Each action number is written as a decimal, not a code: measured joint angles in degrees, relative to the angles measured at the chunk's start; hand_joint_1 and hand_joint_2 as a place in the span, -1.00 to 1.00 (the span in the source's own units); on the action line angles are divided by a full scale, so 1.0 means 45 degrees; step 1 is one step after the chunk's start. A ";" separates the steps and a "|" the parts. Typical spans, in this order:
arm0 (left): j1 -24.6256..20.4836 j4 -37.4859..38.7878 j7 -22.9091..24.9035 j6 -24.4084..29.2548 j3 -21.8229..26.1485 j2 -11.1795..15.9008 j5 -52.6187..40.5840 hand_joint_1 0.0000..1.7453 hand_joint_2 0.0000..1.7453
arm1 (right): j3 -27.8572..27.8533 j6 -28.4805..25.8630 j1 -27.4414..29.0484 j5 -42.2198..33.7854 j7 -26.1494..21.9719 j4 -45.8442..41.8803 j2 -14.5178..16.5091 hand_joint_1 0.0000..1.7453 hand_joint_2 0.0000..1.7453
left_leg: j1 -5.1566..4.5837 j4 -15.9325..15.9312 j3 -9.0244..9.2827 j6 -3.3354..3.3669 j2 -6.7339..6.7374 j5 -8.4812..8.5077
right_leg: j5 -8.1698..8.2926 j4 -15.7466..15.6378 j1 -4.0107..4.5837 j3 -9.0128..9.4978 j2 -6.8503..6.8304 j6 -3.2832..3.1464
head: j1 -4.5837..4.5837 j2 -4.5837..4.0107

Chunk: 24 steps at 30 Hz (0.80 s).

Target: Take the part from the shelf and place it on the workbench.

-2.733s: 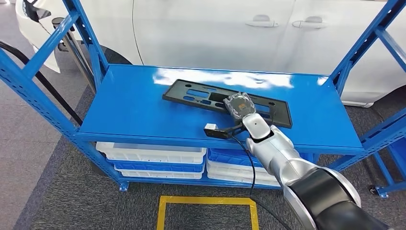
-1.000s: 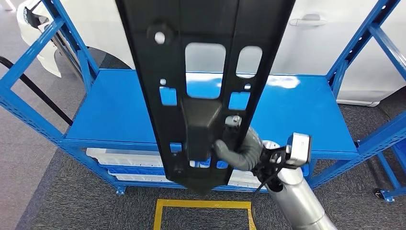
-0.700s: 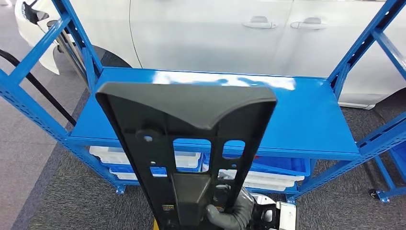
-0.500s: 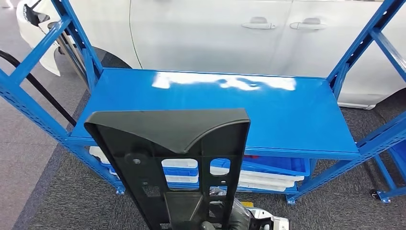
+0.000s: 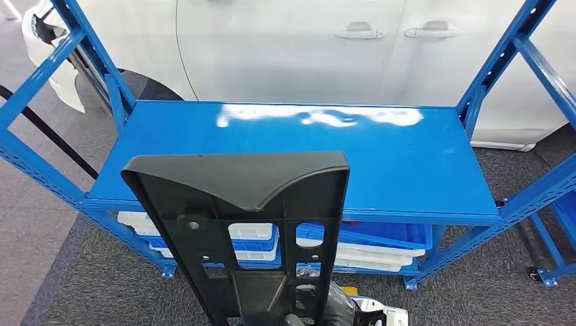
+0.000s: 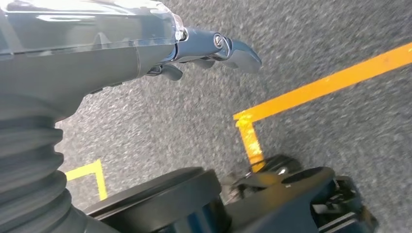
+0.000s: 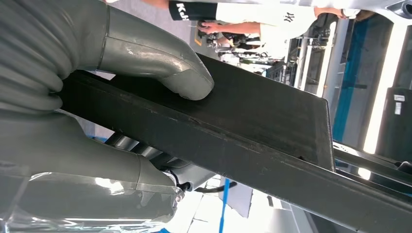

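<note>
The part (image 5: 238, 217) is a long black plastic panel with several cutouts. It stands upright close in front of me, off the blue shelf (image 5: 407, 156), whose top is bare. My right hand (image 5: 337, 310) grips it near its middle at the picture's bottom edge. In the right wrist view that hand (image 7: 141, 53) clamps the part (image 7: 252, 126), thumb pressed on its flat face and the other fingers under it. My left hand (image 6: 145, 48) hangs over the grey carpet, fingers (image 6: 228, 46) stretched out, holding nothing.
A white car (image 5: 285, 47) stands right behind the shelf. Blue and white bins (image 5: 367, 241) are stacked under the shelf top. Blue uprights (image 5: 496, 75) frame both sides. Yellow tape (image 6: 330, 82) marks the floor. A person (image 7: 252, 14) stands off behind me.
The right hand lifted the part off the shelf and swung it upright before the camera. In the last half second it barely moved; the whole picture shifted slightly.
</note>
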 joint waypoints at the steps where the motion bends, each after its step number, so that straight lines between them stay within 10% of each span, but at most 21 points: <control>1: 0.0029 0.0000 0.0036 -0.0057 0.0002 0.0002 0.0042 -1.00 1.00 | -0.0004 0.0029 -0.0010 -0.0069 0.0062 0.0000 0.0032 1.00 1.00 | -0.0029 -0.0807 0.0353 0.0073 -0.0001 0.0303 | -0.0011 0.0029 0.0028 -0.0008 0.0019 0.0033 | 0.0000 0.0000; 7: 0.0085 0.0000 0.0302 -0.0199 0.0015 -0.0032 0.0171 -1.00 1.00 | -0.0135 -0.0017 -0.0171 -0.0539 0.0432 0.0027 0.0175 1.00 1.00 | -0.0033 -0.1849 0.0669 0.0456 -0.0055 0.0628 | -0.0115 0.0237 0.0054 -0.0203 0.0008 0.0452 | 0.0000 0.0000; 12: 0.0099 0.0000 0.0493 -0.0204 0.0053 -0.0050 0.0329 -1.00 1.00 | -0.0344 0.0007 0.0064 -0.0837 0.0425 0.0058 0.0175 1.00 1.00 | -0.0034 -0.1893 0.0644 0.0596 -0.0017 0.0699 | -0.1585 0.3435 -0.0042 -0.1659 0.0005 0.0673 | 0.0000 0.0000; 17: 0.0079 0.0000 0.0634 -0.0226 0.0083 -0.0050 0.0341 -1.00 1.00 | -0.0578 -0.0149 0.0115 -0.1212 0.0467 0.0134 0.0172 1.00 1.00 | -0.0088 -0.1812 0.0686 0.0452 -0.0039 0.0603 | -0.0061 0.0407 -0.0046 -0.0155 0.0000 0.0530 | 0.0000 0.0000; 21: 0.0050 0.0002 0.0735 -0.0249 0.0083 -0.0047 0.0300 -1.00 1.00 | -0.0744 -0.0259 0.0270 -0.1333 0.0611 0.0136 0.0175 1.00 1.00 | -0.0107 -0.1778 0.0695 0.0181 -0.0040 0.0509 | -0.0031 -0.0027 -0.0017 0.0013 0.0015 0.0244 | 0.0000 0.0000; 24: 0.0002 0.0002 0.0783 -0.0255 0.0086 -0.0041 0.0304 -1.00 1.00 | -0.0810 -0.0260 0.0324 -0.1456 0.0637 0.0136 0.0175 1.00 1.00 | -0.0075 -0.0467 0.0170 -0.0014 -0.0037 -0.0317 | -0.0001 -0.0123 -0.0064 0.0076 -0.0029 0.0040 | 0.0000 0.0000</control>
